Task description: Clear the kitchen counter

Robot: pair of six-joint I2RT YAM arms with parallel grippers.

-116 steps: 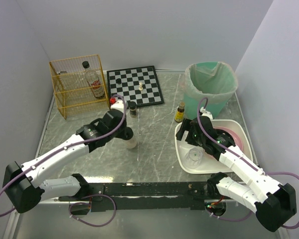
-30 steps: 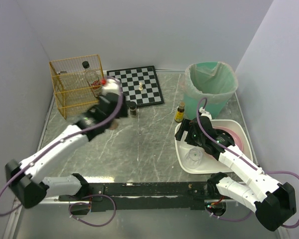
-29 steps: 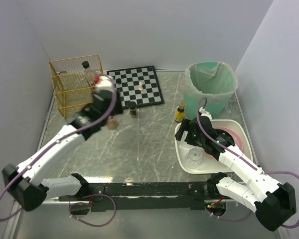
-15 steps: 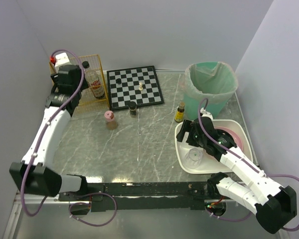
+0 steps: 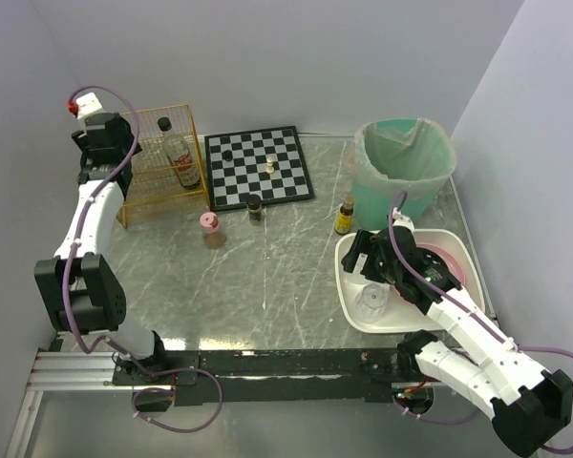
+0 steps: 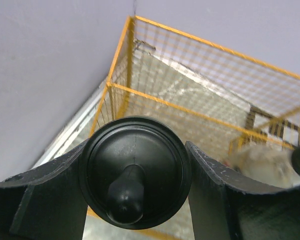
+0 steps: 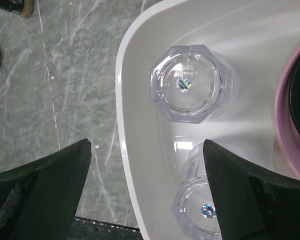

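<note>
The kitchen counter [image 5: 286, 277] is grey-green marble-look. My left gripper [image 5: 108, 151] is raised at the far left beside the yellow wire basket [image 5: 148, 186]. In the left wrist view it [image 6: 135, 200] is shut on a black-capped bottle [image 6: 135, 170], whose round spouted cap fills the space between the fingers [image 6: 40, 200] above the basket [image 6: 190, 90]. My right gripper [image 5: 368, 260] hangs open over the left end of the white tray [image 5: 349, 301]. The right wrist view shows the gripper [image 7: 147, 185] holding nothing, with two clear glasses [image 7: 192, 85] [image 7: 205, 200] in the tray [image 7: 127, 150].
On the counter stand a small pink-topped item [image 5: 208, 221], a dark jar [image 5: 255, 207] and a yellow dropper bottle [image 5: 344, 216]. At the back lie a chessboard [image 5: 260, 164] with pieces and a green lined bin [image 5: 404, 167]. The basket holds a bottle [image 5: 178, 153]. A pink plate [image 5: 439, 262] lies in the tray.
My left arm has swung from the counter's middle up and to the far left, carrying the bottle to the wire basket. The right arm has barely shifted.
</note>
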